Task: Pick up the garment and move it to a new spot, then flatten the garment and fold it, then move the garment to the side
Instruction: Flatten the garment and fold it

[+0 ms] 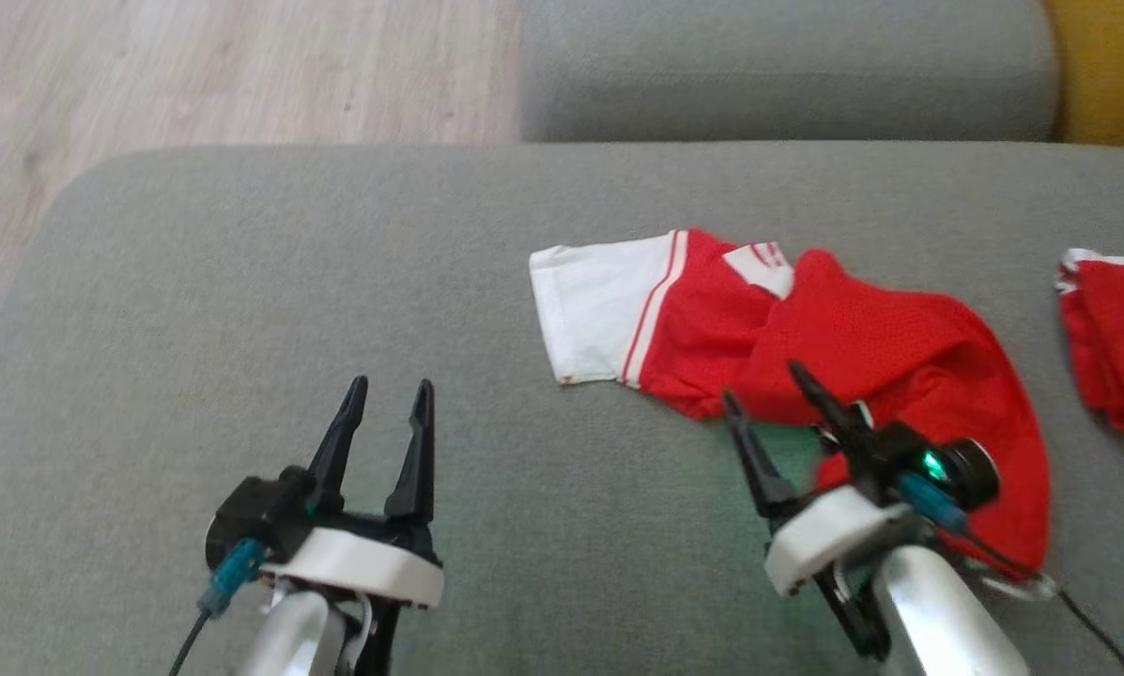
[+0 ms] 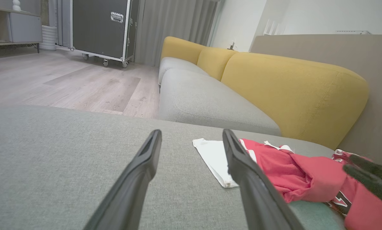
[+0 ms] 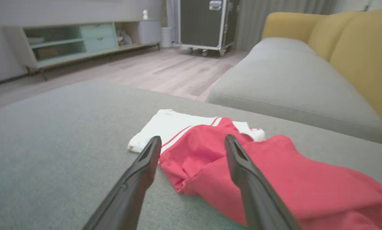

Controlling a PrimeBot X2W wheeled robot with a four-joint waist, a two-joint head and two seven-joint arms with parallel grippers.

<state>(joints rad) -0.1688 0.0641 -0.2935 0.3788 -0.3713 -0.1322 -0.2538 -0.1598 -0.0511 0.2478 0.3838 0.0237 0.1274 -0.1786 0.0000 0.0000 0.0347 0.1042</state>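
The garment, a crumpled red jersey with a white sleeve end, lies on the grey cushion at centre right. My right gripper stands open just over the garment's near edge, nothing between its fingers; in the right wrist view the garment lies under and beyond the right gripper. My left gripper is open and empty over bare cushion, well left of the garment. In the left wrist view the left gripper points past the garment.
A second red and white cloth lies at the right edge of the cushion. Behind is another grey seat with yellow backrests. Wooden floor lies beyond the cushion's far left edge.
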